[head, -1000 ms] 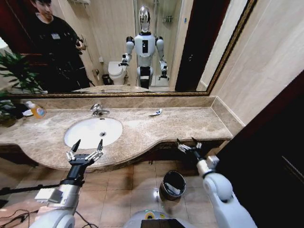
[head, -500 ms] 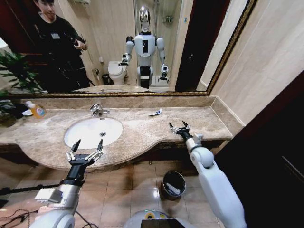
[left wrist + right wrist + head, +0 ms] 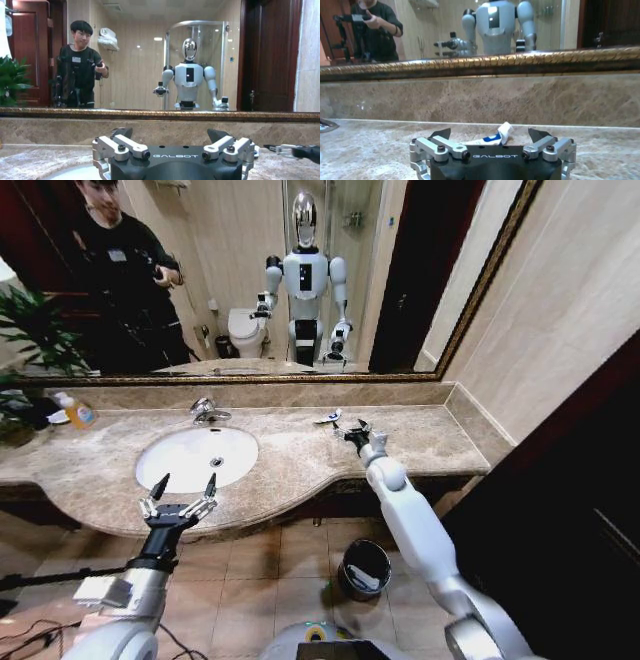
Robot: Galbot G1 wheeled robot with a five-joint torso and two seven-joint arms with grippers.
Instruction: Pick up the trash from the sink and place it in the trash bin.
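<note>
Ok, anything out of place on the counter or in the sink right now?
One thing: a crumpled white-and-blue sachet lies on the marble counter near the back wall, not in the sink. The open right gripper is just short of it.

We have the large white oval sink basin (image 3: 196, 457) set in the mottled beige marble countertop (image 3: 420, 438), directly ahead of our left gripper (image 3: 181, 498), which hangs at the counter's front edge with fingers spread. Chrome faucet (image 3: 207, 411) sits behind the basin, farther from that claw. Clear bottle with orange label (image 3: 77, 413) stands far to the claw's left, near the back wall. Our right gripper (image 3: 349, 430) is over the countertop right of the basin, jaws apart; the small white sachet with a blue end (image 3: 493, 137) lies on the marble just ahead of it, between its fingertips and the backsplash. Round dark metal trash bin (image 3: 364, 568) stands on the floor below the counter, behind and beneath that claw.
</note>
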